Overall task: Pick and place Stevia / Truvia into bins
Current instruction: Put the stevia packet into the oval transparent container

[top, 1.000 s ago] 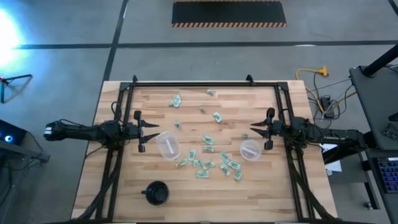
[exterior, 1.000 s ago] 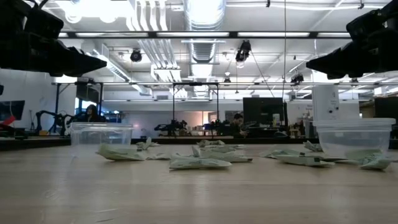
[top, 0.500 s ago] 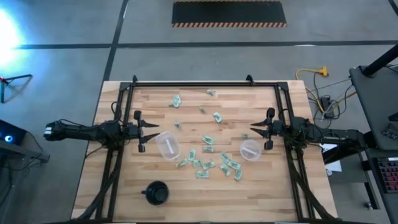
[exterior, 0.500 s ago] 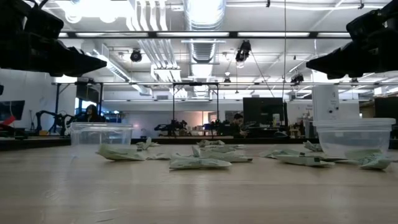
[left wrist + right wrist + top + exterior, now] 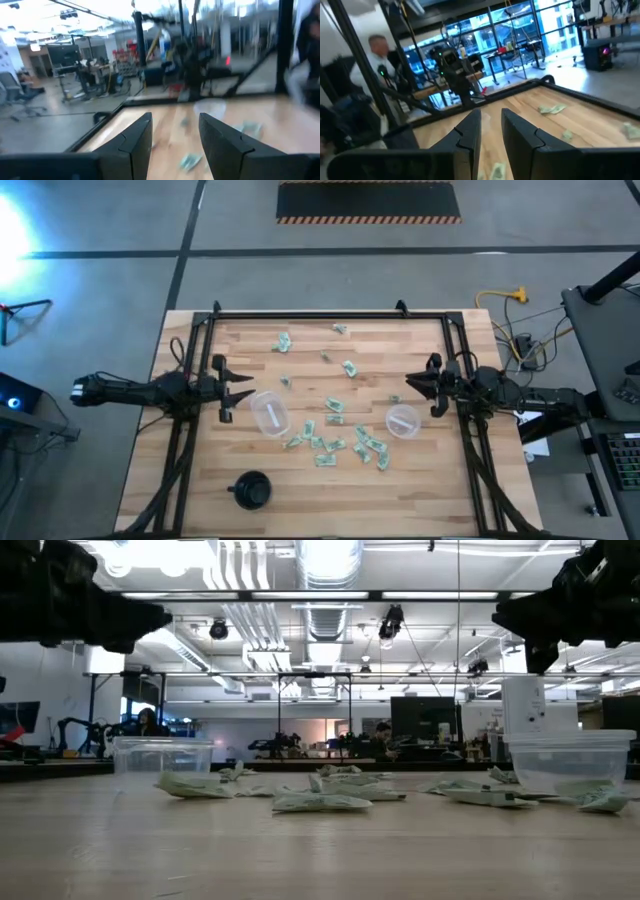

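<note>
From my station, the table point(image 5: 420, 480) looked like pale, matt butcher-block wood. The packets point(image 5: 320, 802) were crinkled paper. Both bins point(image 5: 271, 413) were clear, glossy plastic, and each gripper's fingers point(image 5: 135, 142) looked matt black.

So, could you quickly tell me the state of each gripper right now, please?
Left gripper: open, holding nothing, raised above the table's left side.
Right gripper: open with a narrow gap, holding nothing, above the right side.

Two slim dark arms point(image 5: 130, 391), seemingly matte black, each ending in paired angular black fingers point(image 5: 135, 142).
</note>
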Controlling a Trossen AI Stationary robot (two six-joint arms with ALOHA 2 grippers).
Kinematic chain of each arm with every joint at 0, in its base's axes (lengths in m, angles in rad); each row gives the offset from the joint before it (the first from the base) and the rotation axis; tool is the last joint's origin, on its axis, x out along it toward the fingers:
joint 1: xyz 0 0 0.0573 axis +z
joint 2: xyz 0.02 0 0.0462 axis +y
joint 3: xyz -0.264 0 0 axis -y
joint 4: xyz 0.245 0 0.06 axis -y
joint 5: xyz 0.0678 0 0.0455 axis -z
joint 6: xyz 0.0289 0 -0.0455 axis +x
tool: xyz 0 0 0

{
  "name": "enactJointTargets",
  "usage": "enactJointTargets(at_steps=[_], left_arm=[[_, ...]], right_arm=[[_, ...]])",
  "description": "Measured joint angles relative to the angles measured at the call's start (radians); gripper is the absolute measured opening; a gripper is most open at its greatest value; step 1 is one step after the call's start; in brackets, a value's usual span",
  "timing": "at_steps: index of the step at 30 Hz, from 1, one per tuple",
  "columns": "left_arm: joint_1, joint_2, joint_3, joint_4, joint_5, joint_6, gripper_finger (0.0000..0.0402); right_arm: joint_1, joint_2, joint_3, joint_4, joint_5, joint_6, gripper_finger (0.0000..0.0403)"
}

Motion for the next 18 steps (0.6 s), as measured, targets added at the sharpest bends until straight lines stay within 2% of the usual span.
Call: enactJointTargets(at_steps=[3,5,9,13,18], left_arm=[[0.0,0.0,0.0,0.091,0.0,-0.089,0.0146],[0.0,0.0,0.0,0.121,-0.001,-0.126,0.0146],[0.0,0.0,0.002,0.179,-0.017,-0.066,0.0146],[0.0,0.0,0.006,0.208,-0.017,-0.024,0.0146],[0.0,0.024,0.002,0.199,-0.048,0.059,0.0146]], right_arm=[[0.0,0.0,0.0,0.008,0.0,-0.106,0.0068],[0.0,0.007,0.0,0.008,0.0,-0.091,0.0068],[0.001,0.053,0.0,0.053,-0.067,-0.09,0.0068],[0.001,0.167,0.049,0.089,-0.071,-0.198,0.0068],[0.0,0.382,0.17,0.084,-0.025,-0.359,0.0068]])
